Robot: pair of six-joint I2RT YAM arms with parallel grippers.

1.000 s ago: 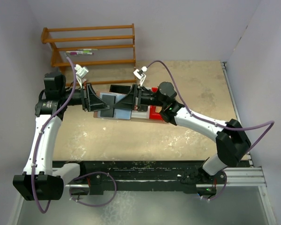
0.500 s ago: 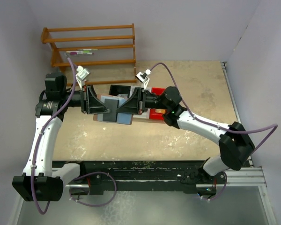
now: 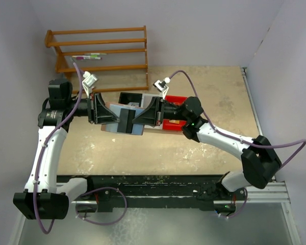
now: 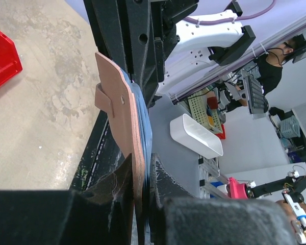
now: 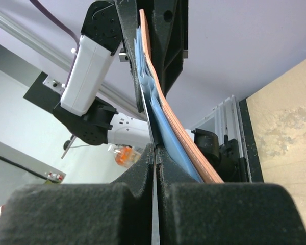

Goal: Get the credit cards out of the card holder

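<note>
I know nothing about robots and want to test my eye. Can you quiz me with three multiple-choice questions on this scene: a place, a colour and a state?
1. Where is the card holder?
A in a drawer; B in the air between the left hand and the right hand; C on the floor.
2. What colour is its lining?
A light blue; B green; C yellow.
3. The left hand is:
A wide open; B closed on the card holder's edge; C gripping a pen.
Answers:
B, the top view shows it spanning both hands.
A, blue shows behind the pinkish leather.
B, its fingers pinch the edge.
</note>
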